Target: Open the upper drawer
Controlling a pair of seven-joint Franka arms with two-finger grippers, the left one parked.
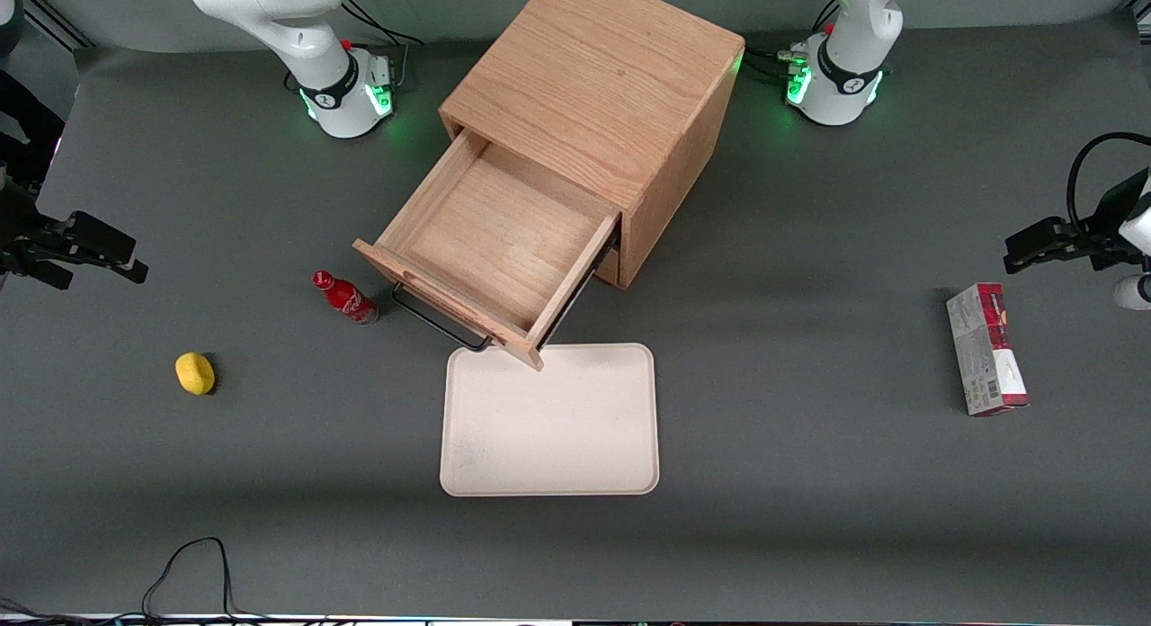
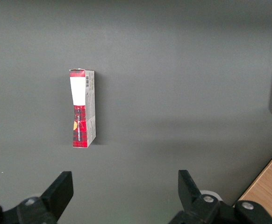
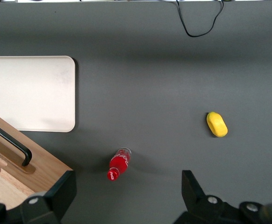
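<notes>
The boxy wooden cabinet [image 1: 593, 86] stands at the middle of the table. Its upper drawer [image 1: 490, 239] is pulled far out and is empty inside, and its dark bar handle [image 1: 432, 320] faces the front camera. The drawer's front [image 3: 38, 163] and handle [image 3: 10, 140] also show in the right wrist view. The lower drawer is hidden under it. My right gripper [image 1: 126, 257] hangs toward the working arm's end of the table, well away from the handle. It is open and empty [image 3: 126, 191], with its fingers [image 3: 63, 186] wide apart above the bare mat.
A cream tray [image 1: 548, 419] lies just in front of the open drawer. A red bottle [image 1: 344, 298] lies beside the handle, and a yellow object [image 1: 195, 373] lies nearer the gripper. A red and grey box [image 1: 986, 349] lies toward the parked arm's end. A black cable [image 1: 193, 563] loops at the near table edge.
</notes>
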